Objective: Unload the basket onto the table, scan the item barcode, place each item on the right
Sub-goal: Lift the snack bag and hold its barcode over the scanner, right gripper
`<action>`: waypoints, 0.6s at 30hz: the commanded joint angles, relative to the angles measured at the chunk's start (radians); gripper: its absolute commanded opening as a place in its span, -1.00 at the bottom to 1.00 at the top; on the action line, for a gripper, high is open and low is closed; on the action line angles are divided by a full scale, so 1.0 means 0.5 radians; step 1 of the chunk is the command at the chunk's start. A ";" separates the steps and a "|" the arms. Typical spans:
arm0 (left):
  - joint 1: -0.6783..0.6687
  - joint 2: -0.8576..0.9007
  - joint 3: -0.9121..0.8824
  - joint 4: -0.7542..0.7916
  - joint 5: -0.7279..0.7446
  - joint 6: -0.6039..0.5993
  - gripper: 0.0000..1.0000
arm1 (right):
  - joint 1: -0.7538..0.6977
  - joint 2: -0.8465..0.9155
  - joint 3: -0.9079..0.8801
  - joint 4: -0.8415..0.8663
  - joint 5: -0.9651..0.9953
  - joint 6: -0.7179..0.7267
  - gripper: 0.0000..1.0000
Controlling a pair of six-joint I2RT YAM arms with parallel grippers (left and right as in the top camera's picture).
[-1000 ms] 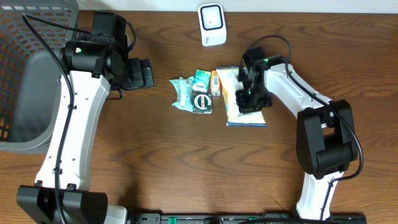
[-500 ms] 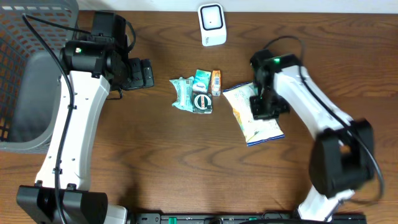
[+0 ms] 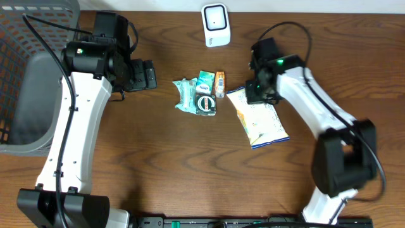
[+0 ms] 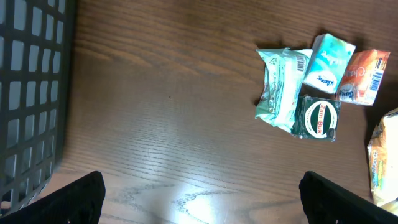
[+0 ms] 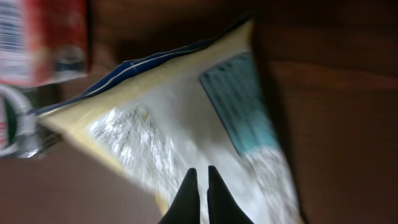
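**Right arm at the snack bag; scan not yet done.**

Snack bag (image 3: 261, 120) lies flat and skewed on the table (image 3: 190, 171), nearest us, just right of the small packs. Right gripper (image 3: 254, 94) sits at its far corner, jaws pressed together. The wrist view is blurred, so we cannot tell if film is pinched. We'd confirm a real pinch on the seam before lifting, or the bag will likely slip. No barcode is readable on the upper face, so we find it first. Left gripper (image 3: 142, 75) hangs spread wide and holds nothing. Then we carry the bag low past the orange pack (image 3: 219, 83) and present the code flat to the white scanner (image 3: 215, 24) at the far edge.
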 commanded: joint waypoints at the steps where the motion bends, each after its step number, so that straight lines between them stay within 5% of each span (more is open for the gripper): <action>1: 0.003 0.018 -0.003 -0.005 -0.010 0.011 0.95 | 0.046 0.268 -0.003 0.037 -0.051 0.108 -0.98; 11: 0.003 0.018 -0.003 -0.005 -0.010 0.011 0.96 | 0.021 0.202 0.283 -0.304 -0.043 0.099 -0.98; 14: 0.003 0.018 -0.003 -0.005 -0.010 0.011 0.95 | 0.024 0.085 0.342 -0.558 -0.041 -0.019 -0.80; 18: 0.003 0.018 -0.003 -0.005 -0.011 0.011 0.96 | 0.028 0.072 0.290 -0.802 -0.042 -0.046 -0.95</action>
